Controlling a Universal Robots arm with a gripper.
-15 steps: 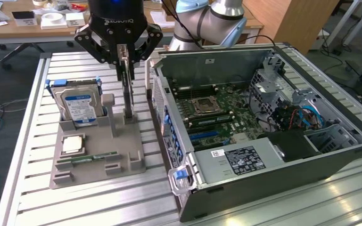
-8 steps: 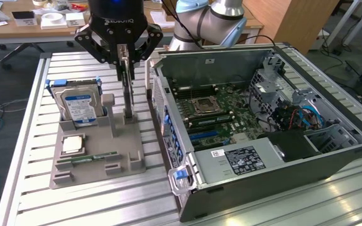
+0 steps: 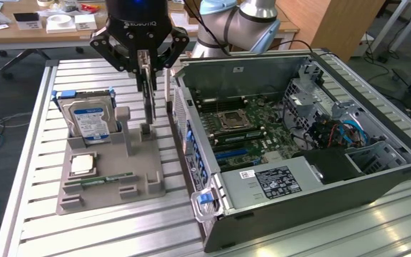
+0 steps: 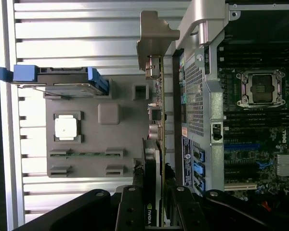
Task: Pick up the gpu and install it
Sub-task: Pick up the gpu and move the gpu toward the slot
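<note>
The black gripper (image 3: 150, 67) is clamped on the gpu (image 3: 148, 101), its two fingers (image 4: 135, 202) pressed against the card's flat faces near one end. The card hangs edge-on and upright over the grey holder tray (image 3: 105, 198), above the side of the tray that faces the open computer case (image 3: 377, 182). Its silver end bracket (image 4: 154, 33) sits at the end away from the fingers and on the case side of the tray. The card's lower edge is well above the tray and its posts, clear of them. On the tray's side away from the case a hard drive (image 3: 91, 120) with a blue-and-white label and blue side rails stands upright in its slot. A square processor chip (image 3: 84, 163) lies flat in a recess near the edge of the tray away from the case, and just beside it a narrow green memory stick (image 3: 98, 182) stands on its long edge. The tray rests on a slatted aluminium table (image 3: 84, 235), just beside the case – which lies on its side with its motherboard (image 3: 248, 134) and bare processor socket (image 3: 230, 120) exposed.
</note>
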